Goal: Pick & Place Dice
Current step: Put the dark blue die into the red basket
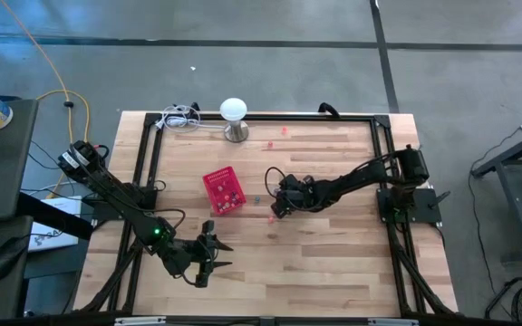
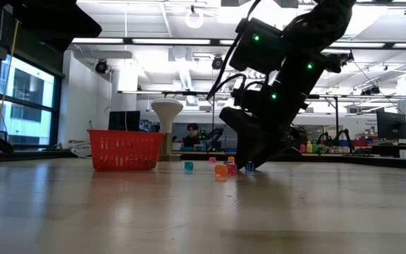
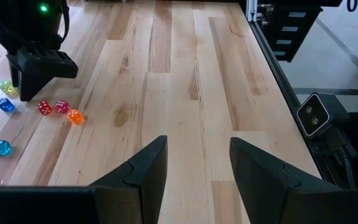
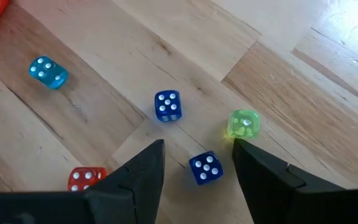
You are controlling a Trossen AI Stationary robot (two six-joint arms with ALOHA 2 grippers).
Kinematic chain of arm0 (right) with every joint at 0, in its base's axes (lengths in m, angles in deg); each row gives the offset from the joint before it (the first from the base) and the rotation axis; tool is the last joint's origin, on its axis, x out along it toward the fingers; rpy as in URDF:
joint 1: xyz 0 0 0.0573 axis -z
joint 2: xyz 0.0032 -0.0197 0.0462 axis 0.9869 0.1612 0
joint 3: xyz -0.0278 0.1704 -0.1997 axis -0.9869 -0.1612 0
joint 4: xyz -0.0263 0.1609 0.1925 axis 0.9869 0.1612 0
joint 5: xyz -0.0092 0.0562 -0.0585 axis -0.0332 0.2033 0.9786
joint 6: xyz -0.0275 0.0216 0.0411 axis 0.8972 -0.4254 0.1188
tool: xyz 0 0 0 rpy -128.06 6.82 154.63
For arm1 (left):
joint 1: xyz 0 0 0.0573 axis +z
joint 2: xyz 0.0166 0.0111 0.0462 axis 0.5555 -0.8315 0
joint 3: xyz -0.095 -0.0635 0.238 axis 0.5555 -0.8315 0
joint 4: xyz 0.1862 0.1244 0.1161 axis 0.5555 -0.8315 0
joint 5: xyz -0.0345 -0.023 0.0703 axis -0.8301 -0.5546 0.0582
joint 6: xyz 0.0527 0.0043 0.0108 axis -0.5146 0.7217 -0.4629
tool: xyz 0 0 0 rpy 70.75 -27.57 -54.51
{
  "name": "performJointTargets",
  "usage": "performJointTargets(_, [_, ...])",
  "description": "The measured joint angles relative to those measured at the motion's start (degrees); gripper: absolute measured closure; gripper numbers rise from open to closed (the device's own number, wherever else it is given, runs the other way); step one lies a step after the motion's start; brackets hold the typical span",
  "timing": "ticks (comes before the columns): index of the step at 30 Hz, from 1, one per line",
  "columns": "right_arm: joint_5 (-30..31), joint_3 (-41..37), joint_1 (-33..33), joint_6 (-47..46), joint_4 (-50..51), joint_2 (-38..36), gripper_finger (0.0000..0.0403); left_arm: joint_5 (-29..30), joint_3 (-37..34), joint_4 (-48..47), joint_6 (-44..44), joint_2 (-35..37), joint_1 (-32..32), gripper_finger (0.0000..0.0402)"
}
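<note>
Several tiny dice lie flat on the wooden table near its middle. In the right wrist view I see a dark blue die, a second blue die, a green die, a light blue die and a red die half hidden by a finger. My right gripper is open and points down over them, its fingertips on either side of the nearer blue die without touching it. My left gripper is open and waits near the table's near edge.
A small red mesh basket stands left of the dice. Red, pink and orange dice lie near my right gripper. A white lamp-like stand and cables sit at the far edge. Bare wood stretches toward the right edge.
</note>
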Motion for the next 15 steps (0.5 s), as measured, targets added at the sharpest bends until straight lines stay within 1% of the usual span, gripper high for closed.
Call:
performJointTargets(3, [-0.5, 0.0, -0.2, -0.1, 0.4, -0.3, 0.025, 0.0, 0.0, 0.0, 0.0, 0.0, 0.0, 0.0236])
performJointTargets(12, [-0.1, -0.1, -2.1, -0.7, 2.7, -0.3, 0.0348, 0.0, 0.0, 0.0, 0.0, 0.0, 0.0, 0.0236])
performJointTargets(15, [1.4, -0.1, -2.8, -0.1, 2.5, -0.5, 0.0372, 0.0, 0.0, 0.0, 0.0, 0.0, 0.0, 0.0236])
